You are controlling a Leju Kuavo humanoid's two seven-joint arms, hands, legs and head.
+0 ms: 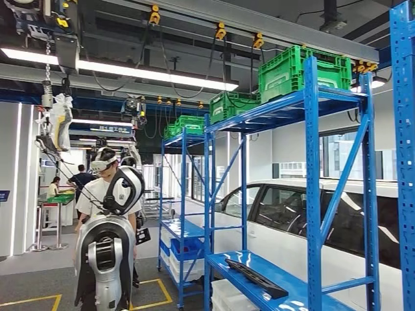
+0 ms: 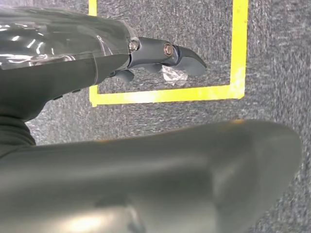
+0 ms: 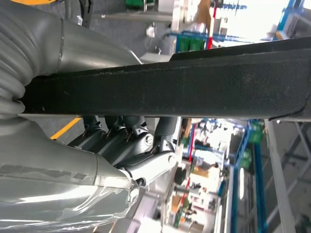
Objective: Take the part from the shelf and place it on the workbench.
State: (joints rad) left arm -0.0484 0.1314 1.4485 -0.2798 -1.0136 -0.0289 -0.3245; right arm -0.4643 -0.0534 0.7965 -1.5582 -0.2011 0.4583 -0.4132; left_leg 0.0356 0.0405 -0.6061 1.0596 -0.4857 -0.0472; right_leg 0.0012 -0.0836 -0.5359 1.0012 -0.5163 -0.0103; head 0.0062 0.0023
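A long, black, stiff-looking strip part [image 3: 176, 85] is gripped by the right hand [image 3: 124, 141], fingers wrapped beneath it. Being long and probably light, it is best held mid-length. The left hand [image 2: 161, 56] is seen holding nothing, fingers loosely extended over the floor; a similar part [image 1: 254, 277] lies at five o'clock on the blue metal shelf [image 1: 288, 295].

No text, label, brand or number can be read in any of the views. The green crates [image 1: 296, 70], blue shelf [image 1: 313, 194] and white car [image 1: 303, 214] carry no legible markings, and the small blue sign [image 1: 4, 195] at the far wall is too small to read.
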